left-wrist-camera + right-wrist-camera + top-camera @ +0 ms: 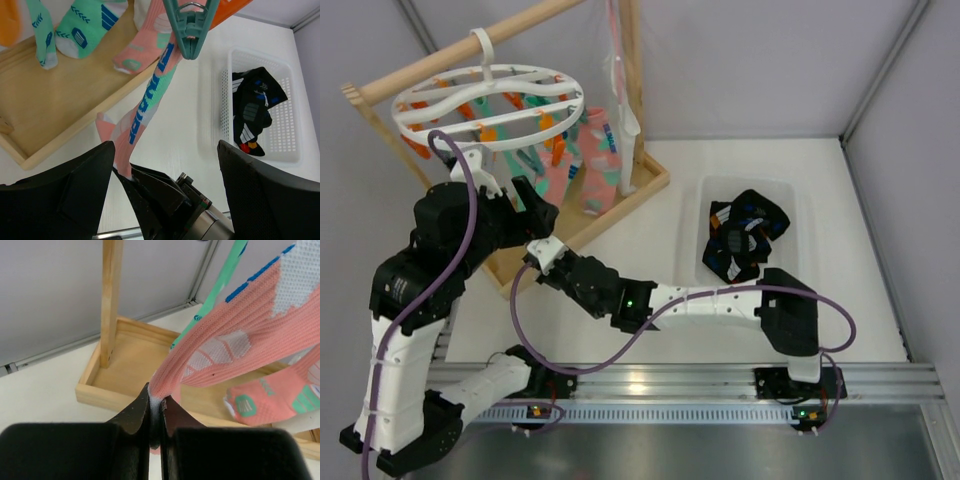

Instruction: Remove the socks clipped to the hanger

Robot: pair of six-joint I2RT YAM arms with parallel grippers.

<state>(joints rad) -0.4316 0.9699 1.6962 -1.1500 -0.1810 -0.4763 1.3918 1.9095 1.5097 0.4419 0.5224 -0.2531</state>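
Observation:
The white ring hanger (485, 100) with orange and teal clips hangs by its hook from a wooden rail. Pink and teal socks (595, 170) hang under it. My right gripper (156, 407) is shut on the toe tip of a long pink sock (235, 340), which stretches up to a teal clip (190, 30). In the left wrist view the same sock (145, 105) runs down into the right gripper (125, 172). My left gripper (165, 150) is open wide and empty, just above the right gripper (538, 250). Teal socks (85, 25) hang at the upper left.
The wooden frame's tray base (630, 195) and upright post (112, 300) stand under the hanger. A white basket (790, 200) at the right holds several black socks (745, 235); it also shows in the left wrist view (290, 130).

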